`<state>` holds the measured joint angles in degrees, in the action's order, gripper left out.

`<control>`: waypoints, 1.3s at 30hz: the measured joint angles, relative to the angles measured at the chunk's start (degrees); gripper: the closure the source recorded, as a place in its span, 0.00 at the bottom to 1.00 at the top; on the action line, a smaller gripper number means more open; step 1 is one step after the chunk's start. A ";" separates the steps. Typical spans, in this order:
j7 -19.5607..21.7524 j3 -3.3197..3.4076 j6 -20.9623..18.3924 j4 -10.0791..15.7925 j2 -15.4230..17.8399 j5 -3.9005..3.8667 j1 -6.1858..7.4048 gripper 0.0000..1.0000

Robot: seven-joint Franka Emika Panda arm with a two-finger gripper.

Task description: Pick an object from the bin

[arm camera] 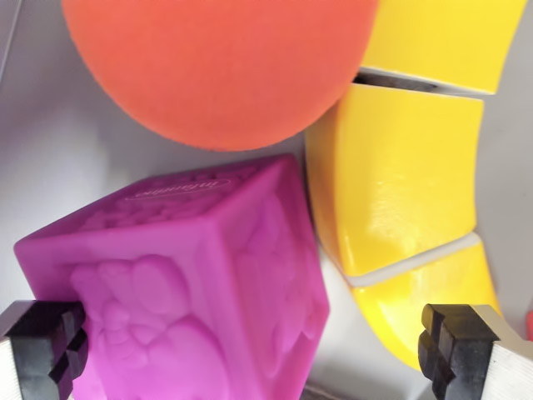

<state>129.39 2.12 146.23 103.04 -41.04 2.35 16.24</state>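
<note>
The gripper point(258, 350) is standing wide open and empty, straddling the magenta embossed cube point(191, 283), which is lying tilted on the bin floor point(58, 150) between the jaws, closer to the left finger, just below the orange ball point(221, 67) and beside the yellow segmented banana point(408, 183).

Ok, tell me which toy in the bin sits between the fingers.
The pink cube. It fills the gap between the open fingers, while the orange ball and yellow banana lie farther off.
</note>
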 joint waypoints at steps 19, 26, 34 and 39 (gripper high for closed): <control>-0.01 -0.14 0.67 -0.15 -0.40 0.00 0.00 1.00; -0.01 -0.14 0.67 -0.15 -0.40 0.00 0.00 1.00; -0.01 -0.14 0.67 -0.15 -0.40 0.00 0.00 1.00; -0.01 -0.14 0.67 -0.15 -0.40 0.00 0.00 1.00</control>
<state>129.38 1.97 146.89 102.88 -41.44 2.35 16.23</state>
